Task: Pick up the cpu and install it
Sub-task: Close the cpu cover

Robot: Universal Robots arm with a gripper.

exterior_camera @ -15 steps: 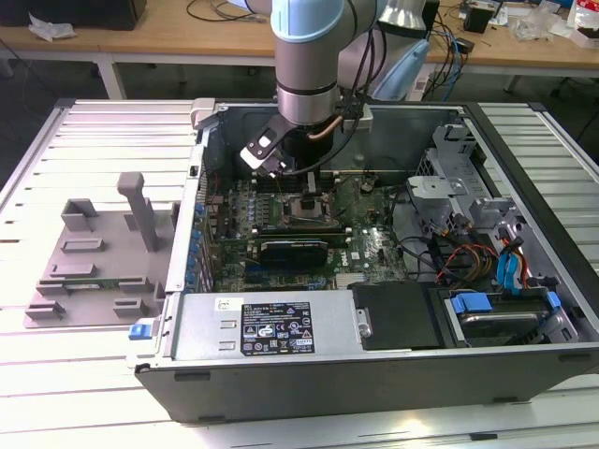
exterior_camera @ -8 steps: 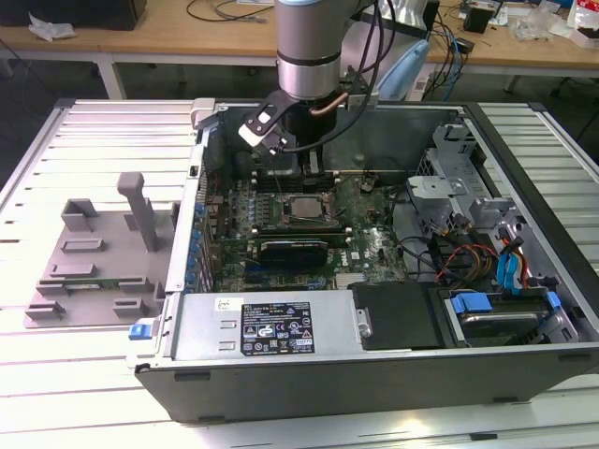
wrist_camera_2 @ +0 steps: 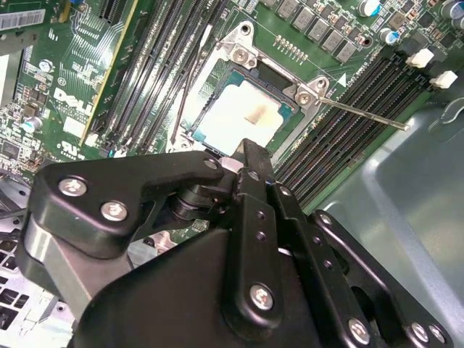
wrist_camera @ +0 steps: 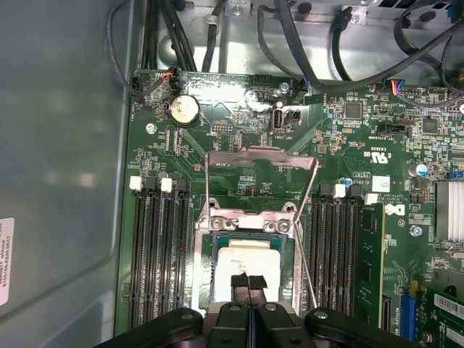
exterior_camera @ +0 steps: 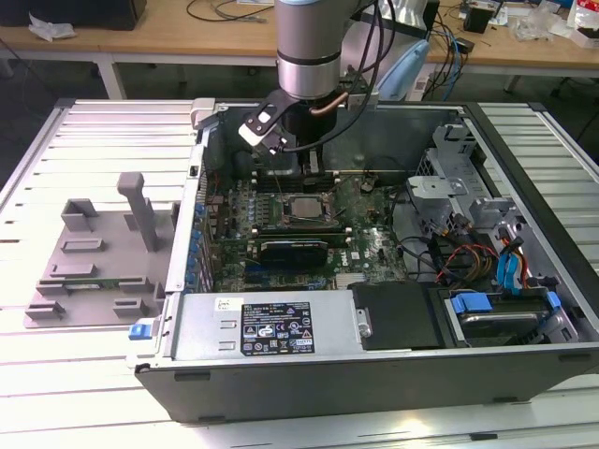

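Your tool [wrist_camera: 249,286] sits inside the open PC case [exterior_camera: 374,383], directly over the cpu [wrist_camera: 245,259]. In the first wrist view its two black pads [wrist_camera: 239,285] are pressed together w/ only a hairline seam between them. Nothing is caught in there, so read it as clenched on air. The pads overlap the cpu's edge, but you can't tell whether they touch the lid or hang just above it.

The cpu lies flat in the socket [wrist_camera: 204,230] on the green motherboard [wrist_camera: 239,130], silver top up. In the second wrist view you'll see a darker smudge near mid-lid. The load plate [wrist_camera: 261,156] is hinged up off the socket, not over the cpu. The thin metal lever [wrist_camera_2: 362,114] pokes out sideways across the RAM slots [wrist_camera: 156,254], which flank the socket on both sides.

In the exterior view the arm [exterior_camera: 309,47] drops in from the far side of the case. The grey tray [exterior_camera: 94,271] rests on the slatted worktop [exterior_camera: 56,402] at the exterior view's left of the case, well apart from the tool. The power supply [exterior_camera: 262,323] runs along the case's near wall.
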